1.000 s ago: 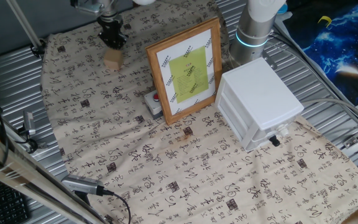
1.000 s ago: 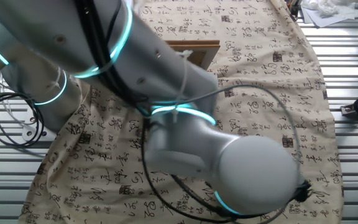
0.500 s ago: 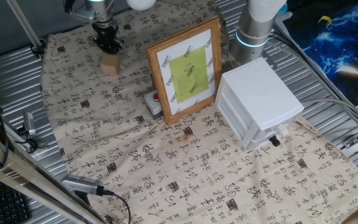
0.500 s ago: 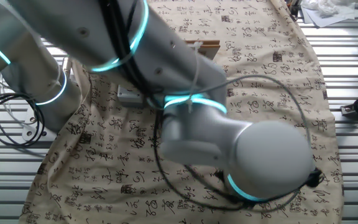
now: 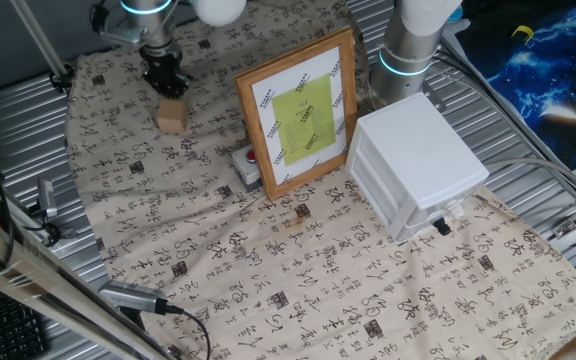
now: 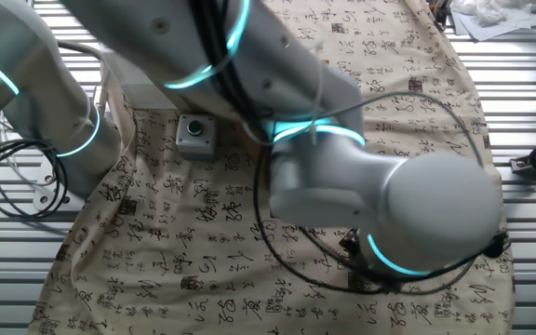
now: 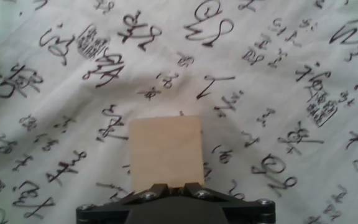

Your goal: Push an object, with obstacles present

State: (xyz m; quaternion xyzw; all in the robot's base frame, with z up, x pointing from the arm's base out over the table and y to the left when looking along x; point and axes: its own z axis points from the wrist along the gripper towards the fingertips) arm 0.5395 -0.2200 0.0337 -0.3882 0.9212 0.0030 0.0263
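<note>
Tabletop: ribbed metal slats, mostly covered by the cloth; bare strips show along the left and right edges in both fixed views.
Cloth: pale fabric printed with dark calligraphy characters, spread under everything; it fills the hand view.
Robot arm: grey-white links with glowing cyan rings; it blocks most of the other fixed view, and its base column stands behind the drawer unit.
Drawer unit: large white plastic box with stacked drawers, at the right of the picture frame and just beside it.
Picture frame: wooden frame with white mat and yellow-green sheet, standing upright and leaning slightly back, near the middle of the cloth.
Button box: small grey box with a red button, at the lower left foot of the frame; the other fixed view shows it from above, with the button looking dark.
Pincer: black, pointing down at the far left corner of the cloth; its fingertips meet at the bottom edge of the hand view, drawn together with no visible gap, touching the near side of the block.
Wooden block: small pale tan cube with plain faces, resting on the cloth just in front of the pincer, well apart from the frame; in the hand view it sits directly ahead of the fingertips.
</note>
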